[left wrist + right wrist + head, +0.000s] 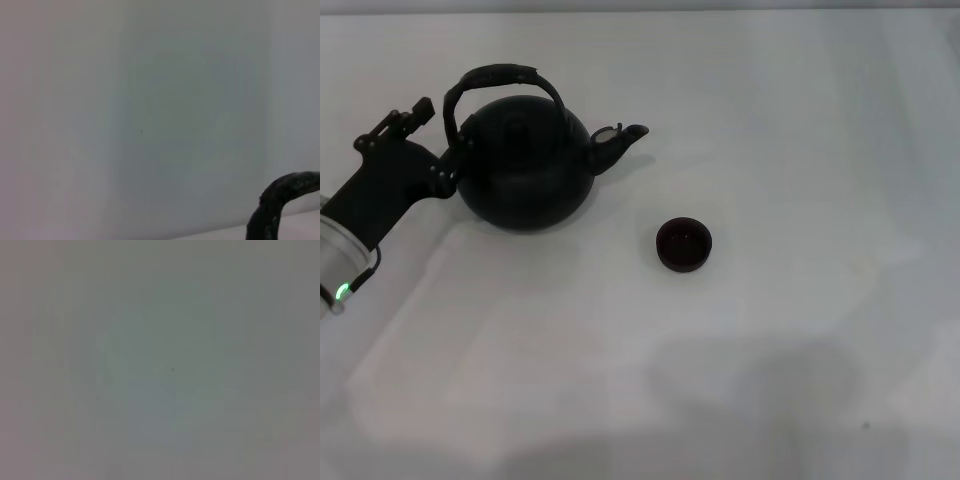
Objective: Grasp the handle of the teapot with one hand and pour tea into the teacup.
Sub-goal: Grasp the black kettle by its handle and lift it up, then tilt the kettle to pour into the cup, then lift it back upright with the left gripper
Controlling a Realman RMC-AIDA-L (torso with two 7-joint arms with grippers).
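The large round black teapot (525, 170) stands upright on the white table at the back left, its short spout (620, 142) pointing right. Its arched black handle (505, 76) rises over the lid, and a curved piece of it shows in the left wrist view (280, 200). The small black teacup (683, 244), reddish-brown inside, stands to the right of the teapot and nearer to me, apart from it. My left gripper (448, 165) is against the teapot's left side, by the handle's left foot. My right gripper is out of view.
The white table (720, 380) stretches to the front and right of the teacup. The right wrist view shows only a plain grey surface.
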